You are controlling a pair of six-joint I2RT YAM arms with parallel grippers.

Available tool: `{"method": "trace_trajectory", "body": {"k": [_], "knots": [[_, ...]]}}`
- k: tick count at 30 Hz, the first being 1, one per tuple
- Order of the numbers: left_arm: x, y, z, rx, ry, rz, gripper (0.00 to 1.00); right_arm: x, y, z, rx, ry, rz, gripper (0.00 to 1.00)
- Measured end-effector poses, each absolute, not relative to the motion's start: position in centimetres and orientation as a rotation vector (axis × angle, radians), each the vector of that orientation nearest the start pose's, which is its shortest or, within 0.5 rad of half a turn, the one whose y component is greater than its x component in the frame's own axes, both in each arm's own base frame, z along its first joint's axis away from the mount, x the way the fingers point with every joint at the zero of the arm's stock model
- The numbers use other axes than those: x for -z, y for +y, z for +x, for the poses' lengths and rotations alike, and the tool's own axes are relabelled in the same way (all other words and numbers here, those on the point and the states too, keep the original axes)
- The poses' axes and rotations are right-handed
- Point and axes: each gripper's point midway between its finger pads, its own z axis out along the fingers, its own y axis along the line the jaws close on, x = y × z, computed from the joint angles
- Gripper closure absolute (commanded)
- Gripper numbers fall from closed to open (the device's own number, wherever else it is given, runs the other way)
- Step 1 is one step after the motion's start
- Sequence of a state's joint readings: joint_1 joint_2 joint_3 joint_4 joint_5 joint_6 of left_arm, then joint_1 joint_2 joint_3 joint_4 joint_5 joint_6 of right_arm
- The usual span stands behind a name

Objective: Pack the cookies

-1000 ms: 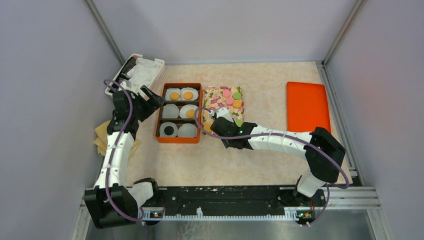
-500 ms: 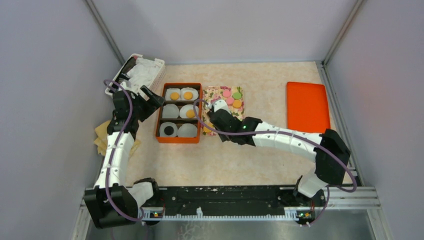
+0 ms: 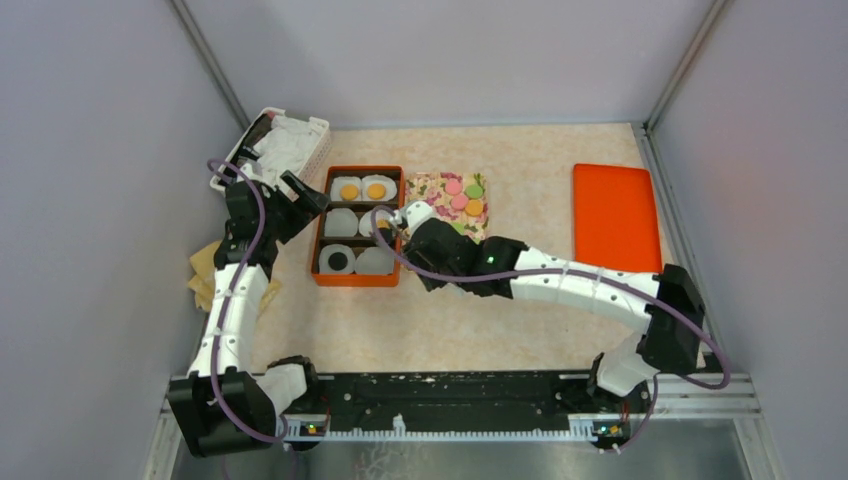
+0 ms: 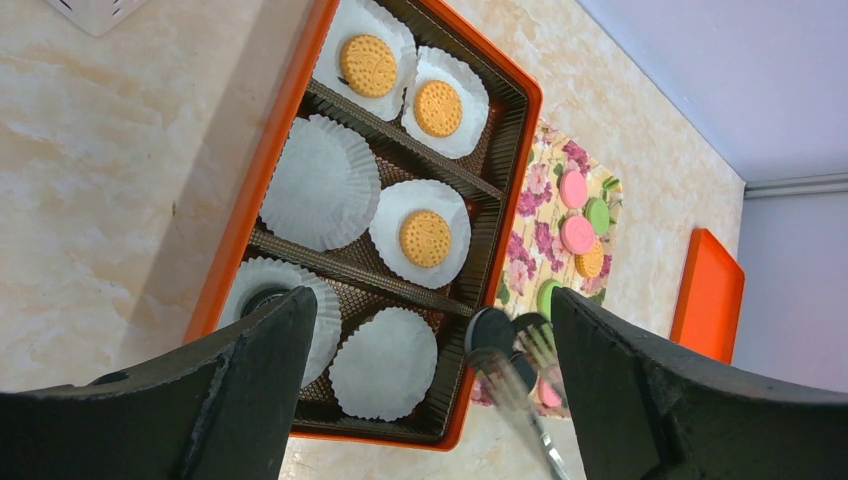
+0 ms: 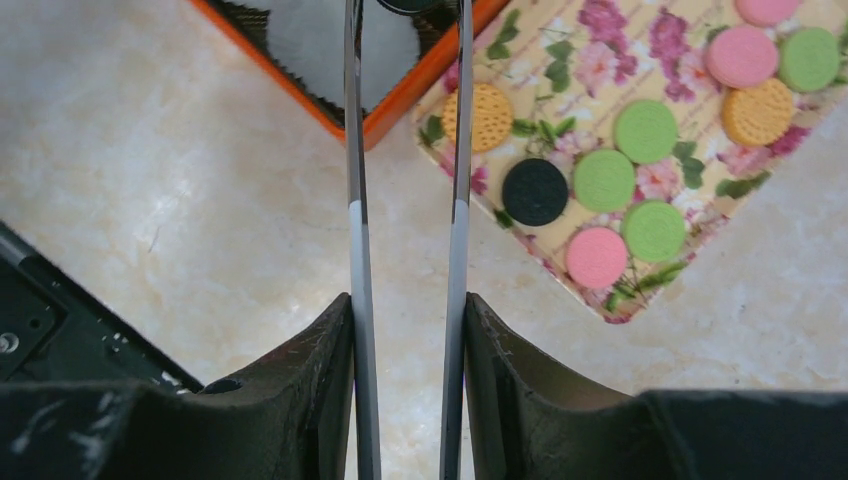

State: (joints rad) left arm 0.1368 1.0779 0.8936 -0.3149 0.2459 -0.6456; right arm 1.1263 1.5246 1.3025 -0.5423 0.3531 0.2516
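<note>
Right gripper [image 5: 405, 322] is clamped on a pair of thin metal tongs [image 5: 357, 200], with both blades squeezed between its fingers. The tong tips are closed on a black cookie [image 4: 489, 330]. That held cookie sits at the right rim of the orange box [image 3: 357, 282], just beside the near-right paper cup [image 4: 385, 362]; can't tell if it touches the rim or hangs over it. The right wrist view shows only the cookie's edge at the top of the frame, between the blade tips. The box has three rows of two white cups. Both far-row cups hold an orange cookie [image 4: 368, 64]. In the middle row the left cup is bare and the right one holds an orange cookie [image 4: 425, 238]. In the near row the left cup holds a dark cookie [image 3: 338, 260] and the right cup is bare. The rest of the cookies [image 5: 604, 180], pink, green, orange and one black, lie flat on a floral sheet [image 3: 428, 190] touching the box's right side, some touching each other. Left gripper [image 4: 430, 300] has its jaws spread wide, holds nothing and hovers at the left side of the box, looking down into it. A flat orange lid [image 3: 613, 212] lies well apart at far right of the table [image 3: 520, 160]. A white basket [image 3: 300, 135] is at the far-left corner, beyond the left gripper.
</note>
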Motion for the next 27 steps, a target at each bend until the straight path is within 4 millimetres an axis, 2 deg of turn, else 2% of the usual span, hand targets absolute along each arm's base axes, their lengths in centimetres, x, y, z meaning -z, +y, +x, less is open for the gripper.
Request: {"method": "trace_trajectory", "body": {"k": [4, 8, 11, 19, 23, 27], "knots": [[-21.7, -2.0, 34.6, 0.563, 1.998, -0.657, 0.07, -17.7, 36.5, 20.6, -0.334, 2.139, -0.913, 0.90], [-21.7, -2.0, 34.6, 0.564, 1.997, -0.657, 0.07, -16.2, 37.2, 19.8, -0.343, 2.162, -0.971, 0.90], [-21.7, -2.0, 34.6, 0.563, 1.998, -0.657, 0.07, -15.9, 37.2, 19.7, -0.343, 2.169, -0.981, 0.89], [-21.6, -2.0, 34.6, 0.563, 2.000, -0.659, 0.07, -15.5, 37.3, 19.7, -0.340, 2.177, -0.990, 0.62], [-21.5, -2.0, 34.5, 0.563, 2.001, -0.659, 0.07, -14.8, 37.3, 19.7, -0.327, 2.189, -0.998, 0.61], [-21.5, -2.0, 34.5, 0.563, 2.002, -0.658, 0.07, -14.2, 37.3, 19.8, -0.309, 2.199, -1.002, 0.55]]}}
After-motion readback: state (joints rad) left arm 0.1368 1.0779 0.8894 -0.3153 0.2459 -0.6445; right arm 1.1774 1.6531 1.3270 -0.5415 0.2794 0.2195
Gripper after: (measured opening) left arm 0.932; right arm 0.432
